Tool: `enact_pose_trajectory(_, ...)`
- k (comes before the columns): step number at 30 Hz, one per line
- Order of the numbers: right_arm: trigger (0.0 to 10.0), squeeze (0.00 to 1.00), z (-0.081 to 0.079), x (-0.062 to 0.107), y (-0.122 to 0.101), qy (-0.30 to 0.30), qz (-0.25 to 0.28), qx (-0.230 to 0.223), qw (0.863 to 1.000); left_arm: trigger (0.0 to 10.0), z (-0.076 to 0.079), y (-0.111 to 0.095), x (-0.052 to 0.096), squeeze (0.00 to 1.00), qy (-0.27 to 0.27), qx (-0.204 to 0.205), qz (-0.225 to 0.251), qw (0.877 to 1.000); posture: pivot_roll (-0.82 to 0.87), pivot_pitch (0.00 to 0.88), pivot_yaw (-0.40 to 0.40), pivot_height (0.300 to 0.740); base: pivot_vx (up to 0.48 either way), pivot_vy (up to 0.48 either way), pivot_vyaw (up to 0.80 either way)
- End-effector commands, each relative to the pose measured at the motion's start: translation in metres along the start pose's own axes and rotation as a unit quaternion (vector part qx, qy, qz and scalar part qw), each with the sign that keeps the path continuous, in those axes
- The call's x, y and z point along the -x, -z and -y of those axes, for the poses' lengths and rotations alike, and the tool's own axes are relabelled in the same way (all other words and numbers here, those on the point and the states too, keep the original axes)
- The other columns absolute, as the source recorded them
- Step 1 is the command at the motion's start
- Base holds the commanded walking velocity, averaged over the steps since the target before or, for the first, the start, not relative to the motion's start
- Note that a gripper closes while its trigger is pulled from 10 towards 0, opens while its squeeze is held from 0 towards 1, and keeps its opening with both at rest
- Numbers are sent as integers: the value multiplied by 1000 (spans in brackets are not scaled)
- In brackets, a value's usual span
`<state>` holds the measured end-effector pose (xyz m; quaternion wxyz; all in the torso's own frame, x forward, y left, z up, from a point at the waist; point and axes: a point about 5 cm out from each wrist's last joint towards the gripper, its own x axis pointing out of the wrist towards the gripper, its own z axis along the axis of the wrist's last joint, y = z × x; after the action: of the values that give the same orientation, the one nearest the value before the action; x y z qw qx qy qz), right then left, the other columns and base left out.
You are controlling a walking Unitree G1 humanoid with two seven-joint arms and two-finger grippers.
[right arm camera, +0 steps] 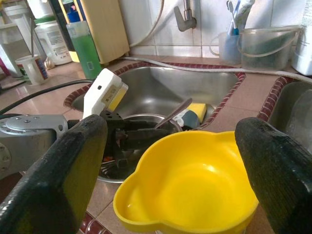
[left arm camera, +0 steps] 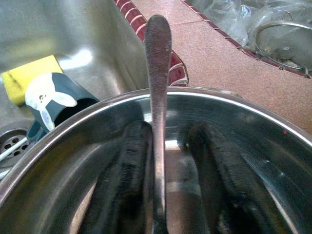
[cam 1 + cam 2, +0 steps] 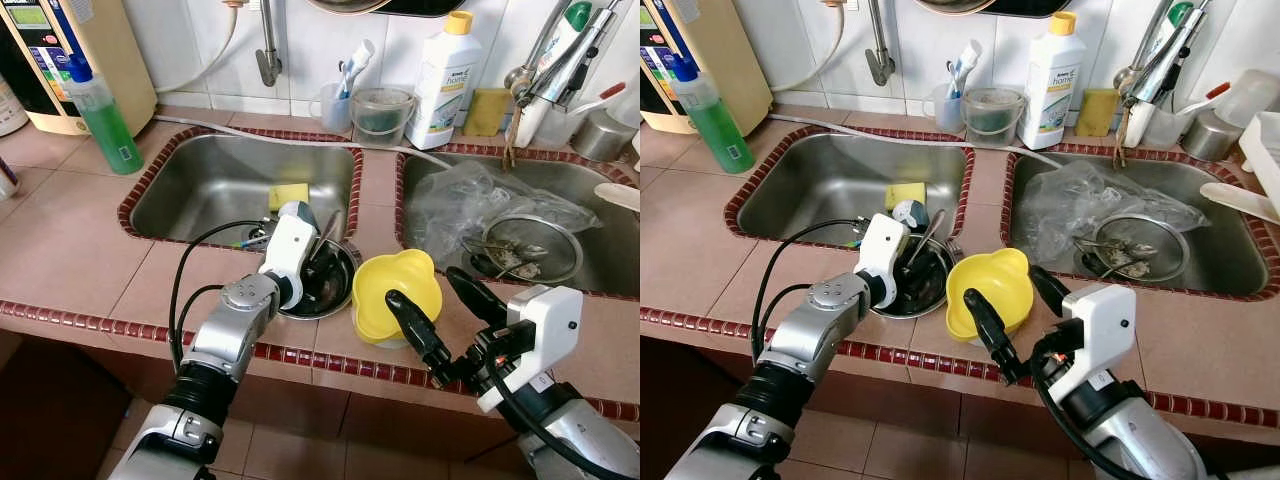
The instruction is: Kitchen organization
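In front of the left sink's right corner, on the tiled counter edge, the left gripper (image 3: 318,268) reaches down into one steel bowl (image 3: 340,290), its fingers (image 2: 127,161) narrowly parted around one spoon handle (image 2: 157,73); whether they pinch it is unclear. The right gripper (image 3: 445,310) hangs wide open, holding nothing, just before one yellow bowl (image 3: 395,292). The spoon's head is hidden. One sponge (image 3: 288,194) lies in the left sink (image 3: 200,180).

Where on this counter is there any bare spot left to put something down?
Bare tile lies left of the left sink, between the green bottle and the counter edge. The strip between the sinks is narrow. The front is crowded: steel bowl, yellow bowl, both grippers. The right sink holds plastic and a strainer.
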<state>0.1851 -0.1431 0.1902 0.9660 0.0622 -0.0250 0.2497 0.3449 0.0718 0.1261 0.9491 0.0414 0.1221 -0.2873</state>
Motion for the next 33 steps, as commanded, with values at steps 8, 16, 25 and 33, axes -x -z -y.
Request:
enact_pose_trajectory(8,10000,0,-3,0,-5,-6,11,8,1000,0,1,-1,1,0,5,1,4,1000,-261,114,54,740,0,0,0)
enact_pose_trajectory(16,10000,0,-3,-1,-5,-7,11,8,1000,0,1,-2,1,0,7,2,5,1000,-259,110,53,740,0,0,0)
enact_pose_trajectory(25,10000,0,-1,-5,-5,-13,13,10,1000,0,-1,-5,1,0,5,-3,11,1000,-250,92,47,740,0,0,0)
enact_pose_trajectory(33,10000,0,0,-10,-5,-22,17,15,999,0,-7,-11,1,0,1,-8,19,1000,-240,61,41,740,0,0,0)
